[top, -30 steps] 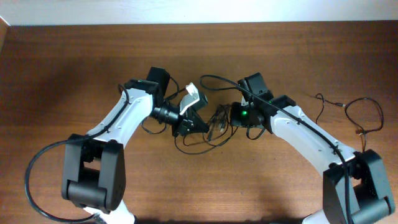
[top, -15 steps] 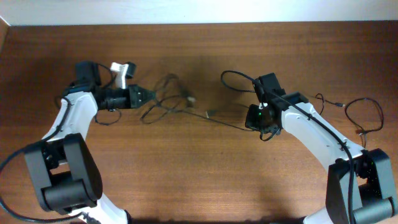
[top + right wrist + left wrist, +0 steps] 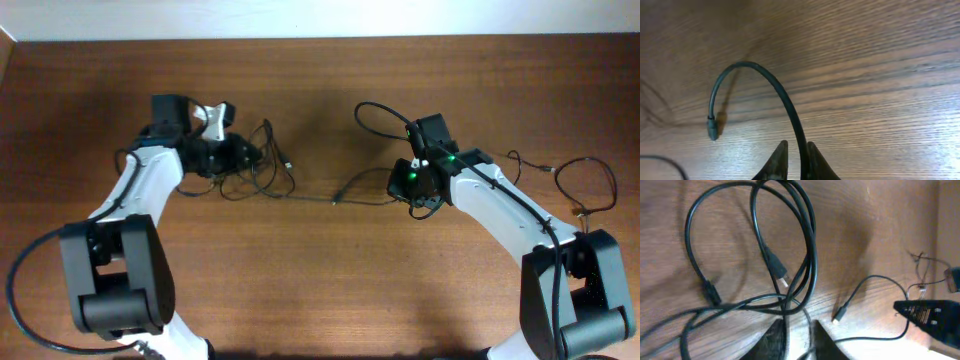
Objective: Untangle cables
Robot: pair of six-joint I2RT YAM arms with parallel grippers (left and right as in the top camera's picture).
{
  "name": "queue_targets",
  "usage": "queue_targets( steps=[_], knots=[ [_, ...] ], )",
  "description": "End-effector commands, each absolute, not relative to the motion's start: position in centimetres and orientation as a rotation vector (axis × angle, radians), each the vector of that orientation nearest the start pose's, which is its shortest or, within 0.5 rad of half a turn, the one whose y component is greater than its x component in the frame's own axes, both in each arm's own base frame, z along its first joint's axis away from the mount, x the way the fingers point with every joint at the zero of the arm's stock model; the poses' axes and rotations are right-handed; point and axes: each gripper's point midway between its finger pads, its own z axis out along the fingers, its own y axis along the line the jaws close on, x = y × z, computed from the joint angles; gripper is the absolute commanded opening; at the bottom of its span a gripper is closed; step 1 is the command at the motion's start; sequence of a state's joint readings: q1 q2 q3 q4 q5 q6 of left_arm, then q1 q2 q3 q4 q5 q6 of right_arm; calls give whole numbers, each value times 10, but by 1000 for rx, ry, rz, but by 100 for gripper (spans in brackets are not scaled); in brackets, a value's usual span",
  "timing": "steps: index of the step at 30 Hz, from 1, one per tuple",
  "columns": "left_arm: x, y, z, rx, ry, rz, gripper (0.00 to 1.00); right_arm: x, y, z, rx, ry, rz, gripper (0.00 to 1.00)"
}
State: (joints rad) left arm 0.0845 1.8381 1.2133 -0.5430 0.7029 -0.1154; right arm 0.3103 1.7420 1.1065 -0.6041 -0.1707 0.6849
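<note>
The thin black cables (image 3: pixel 813 255) lie in loose overlapping loops on the brown wooden surface (image 3: pixel 320 280), so not much of a knot really. One small plug with a light tip (image 3: pixel 783 281) sits inside the loops, and a second plug (image 3: pixel 838 317) lies just outside them. The left pincer (image 3: pixel 797 327) is right at the edge of the loops. Its jaws are only a narrow crack apart, with a strand running into the gap that doesn't look squeezed. One strand runs out from the loops to the right pincer (image 3: pixel 797 145), well away from them, which is slightly open around it. Past the fingers it curves round to a free dark end (image 3: pixel 712 129) flat on the wood.
</note>
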Motion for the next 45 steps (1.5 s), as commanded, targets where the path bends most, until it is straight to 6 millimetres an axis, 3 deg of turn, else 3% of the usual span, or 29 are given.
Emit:
queue_targets(
  steps=[1, 4, 5, 9, 12, 13, 14, 16, 18, 19, 20, 22, 23, 24, 25, 26, 28, 30, 31, 33, 35, 36, 38, 40, 43, 45],
  knots=[
    [414, -86, 92, -13, 2589, -900, 38, 340, 160, 40, 452, 2898, 483, 14],
    [413, -92, 87, 14, 2617, -827, 39, 331, 183, 40, 351, 2907, 485, 14],
    [414, -94, 86, 24, 2614, -812, 40, 334, 194, 42, 293, 2871, 464, 22],
    [415, -94, 86, 27, 2614, -805, 37, 335, 216, 47, 293, 2825, 497, 29],
    [417, -89, 79, 22, 2640, -694, 46, 332, 220, 47, 299, 2833, 503, 56],
    [417, -90, 78, 26, 2643, -681, 46, 328, 219, 45, 301, 2850, 496, 78],
    [416, -91, 78, 31, 2646, -676, 46, 322, 219, 44, 301, 2877, 501, 86],
    [418, -87, 73, -6, 2667, -589, 42, 313, 212, 39, 309, 2919, 452, 89],
    [419, -81, 71, -116, 2682, -561, 44, 315, 211, 40, 291, 2913, 436, 88],
    [419, -82, 71, -119, 2681, -563, 49, 314, 218, 45, 247, 2922, 485, 87],
    [419, -82, 71, -117, 2680, -570, 69, 317, 227, 56, 211, 2917, 552, 87],
    [420, -85, 72, -105, 2671, -572, 65, 330, 237, 72, 195, 2870, 602, 88],
    [422, -88, 72, -94, 2663, -570, 63, 336, 240, 75, 189, 2842, 621, 93],
    [421, -93, 70, -100, 2673, -580, 50, 340, 242, 77, 185, 2821, 642, 93],
    [419, -99, 66, -130, 2690, -594, 49, 342, 250, 82, 128, 2805, 712, 94],
    [418, -102, 64, -124, 2696, -584, 46, 343, 272, 103, -45, 2750, 928, 95],
    [419, -97, 64, -177, 2698, -584, 41, 345, 279, 133, -109, 2725, 1085, 97],
    [420, -81, 63, -375, 2698, -612, 54, 351, 269, 166, -177, 2722, 1068, 97],
    [422, -74, 65, -553, 2679, -663, 67, 357, 267, 183, -234, 2693, 1020, 97],
    [423, -68, 65, -716, 2657, -686, 66, 368, 273, 194, -263, 2625, 1007, 98],
    [423, -53, 60, -750, 2652, -579, 59, 381, 292, 194, -307, 2548, 1034, 98],
    [422, -44, 56, -770, 2655, -503, 62, 387, 302, 195, -337, 2506, 1046, 96],
    [416, -31, 51, -805, 2670, -394, 99, 399, 339, 189, -426, 2399, 1083, 89],
    [414, -25, 50, -828, 2670, -380, 99, 410, 358, 158, -434, 2394, 1013, 85],
    [409, -9, 47, -915, 2668, -368, 99, 422, 362, 98, -396, 2471, 874, 83],
    [408, -6, 47, -928, 2667, -367, 99, 412, 354, 69, -384, 2575, 837, 72]
  ],
)
